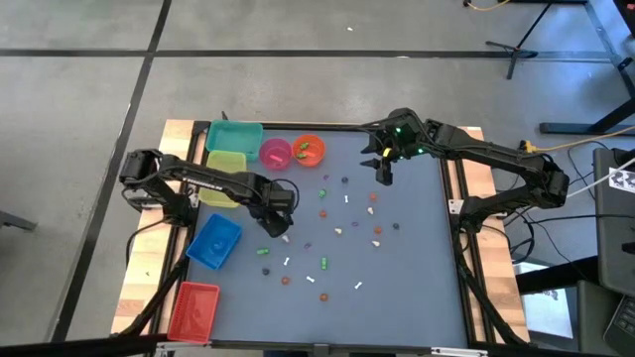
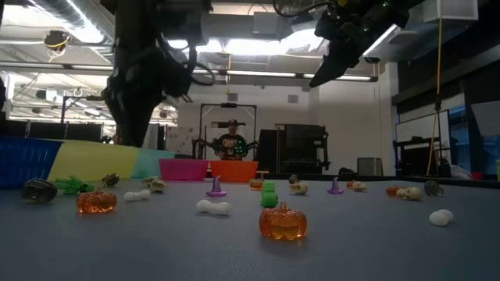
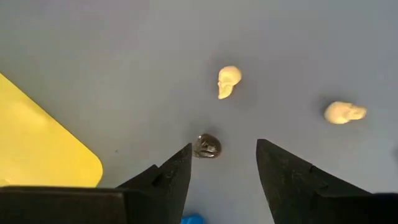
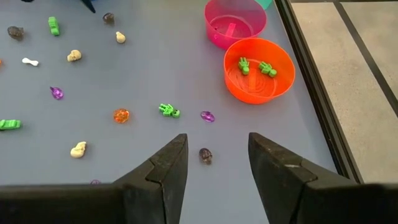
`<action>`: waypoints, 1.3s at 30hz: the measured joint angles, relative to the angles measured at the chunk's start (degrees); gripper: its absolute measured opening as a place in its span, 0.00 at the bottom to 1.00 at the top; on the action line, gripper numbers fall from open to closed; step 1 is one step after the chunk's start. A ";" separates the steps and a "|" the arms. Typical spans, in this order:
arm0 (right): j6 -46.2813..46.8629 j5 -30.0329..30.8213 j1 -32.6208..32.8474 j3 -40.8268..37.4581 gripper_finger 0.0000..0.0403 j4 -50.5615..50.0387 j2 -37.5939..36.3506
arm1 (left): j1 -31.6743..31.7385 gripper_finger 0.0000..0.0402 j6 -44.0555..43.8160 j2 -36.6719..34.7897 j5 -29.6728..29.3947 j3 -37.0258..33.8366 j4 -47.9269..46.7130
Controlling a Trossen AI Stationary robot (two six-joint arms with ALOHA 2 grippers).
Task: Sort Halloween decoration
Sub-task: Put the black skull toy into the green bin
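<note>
The Halloween decoration is a scatter of tiny trinkets on the grey-blue table: white skulls, orange pumpkins, green figures and purple pieces. My left gripper points down, open, near the blue bin. A dark skull trinket lies on the table under the gap between its fingers, close to one fingertip. My right gripper hangs open above the table's far side, slanting down, and another dark trinket lies on the table below its gap.
Along the left edge stand a teal bin, a yellow-green bin, the blue bin and a red bin. A pink bowl and an orange bowl holding two green trinkets sit at the far edge. A person stands in the room behind.
</note>
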 joint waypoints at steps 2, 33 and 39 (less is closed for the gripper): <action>-0.01 0.20 -0.02 0.00 0.42 -0.04 0.00 | -0.02 0.41 0.02 0.56 0.36 -0.73 -0.10; 0.00 0.44 0.00 0.00 0.42 -1.05 0.00 | -3.82 0.41 15.52 2.37 -3.04 -1.61 0.20; -0.01 0.44 -0.02 0.00 0.42 -1.07 0.00 | -3.85 0.41 15.41 2.37 -2.26 -5.28 1.66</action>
